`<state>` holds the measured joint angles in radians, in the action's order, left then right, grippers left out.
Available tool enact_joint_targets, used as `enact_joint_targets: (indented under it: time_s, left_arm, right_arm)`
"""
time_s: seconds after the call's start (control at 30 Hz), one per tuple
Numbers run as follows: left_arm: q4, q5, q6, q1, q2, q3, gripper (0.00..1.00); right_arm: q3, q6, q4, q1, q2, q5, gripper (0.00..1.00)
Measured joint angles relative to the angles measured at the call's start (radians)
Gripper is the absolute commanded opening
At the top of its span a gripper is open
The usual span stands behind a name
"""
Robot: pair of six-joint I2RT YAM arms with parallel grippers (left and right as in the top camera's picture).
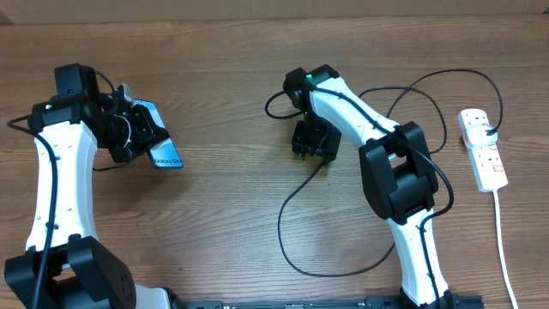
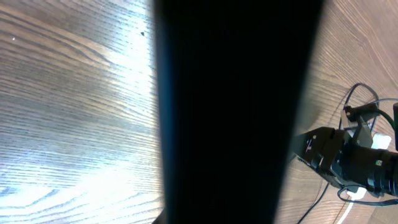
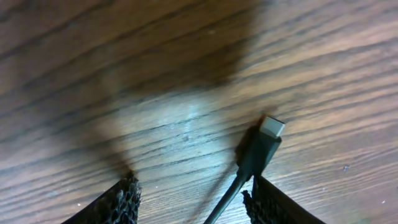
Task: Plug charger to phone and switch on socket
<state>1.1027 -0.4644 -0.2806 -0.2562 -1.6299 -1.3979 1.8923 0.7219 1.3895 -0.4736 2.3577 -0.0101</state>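
My left gripper (image 1: 137, 133) is shut on the phone (image 1: 163, 146), holding it tilted above the table at the left. In the left wrist view the phone (image 2: 236, 112) shows as a broad dark bar that hides my fingers. Near the middle of the table my right gripper (image 1: 310, 153) points down, open. In the right wrist view the charger's connector tip (image 3: 264, 146) lies on the wood just inside the right finger (image 3: 267, 202), with my right gripper (image 3: 189, 186) standing wide around it. The black charger cable (image 1: 283, 223) loops over to the white socket (image 1: 482, 148) at the far right.
The socket's white cord (image 1: 502, 249) runs down to the front edge at the right. Loops of black cable lie in front of and behind the right arm (image 1: 395, 172). Bare wood lies between the two arms.
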Motion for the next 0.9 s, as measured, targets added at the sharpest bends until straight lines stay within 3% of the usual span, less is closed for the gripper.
enact_joint_targets:
  time_s: [0.6, 0.8, 0.9]
  left_arm:
    - [-0.003, 0.0, 0.0, 0.0, 0.0, 0.0, 0.04]
    - [-0.003, 0.0, 0.0, 0.0, 0.0, 0.0, 0.04]
    - [-0.003, 0.0, 0.0, 0.0, 0.0, 0.0, 0.04]
  right_arm:
    - [-0.068, 0.111, -0.055, 0.005, -0.037, 0.011, 0.48]
    - [-0.072, 0.119, -0.06, 0.012, -0.037, 0.014, 0.23]
    - [-0.074, 0.113, -0.064, 0.017, -0.037, 0.02, 0.19]
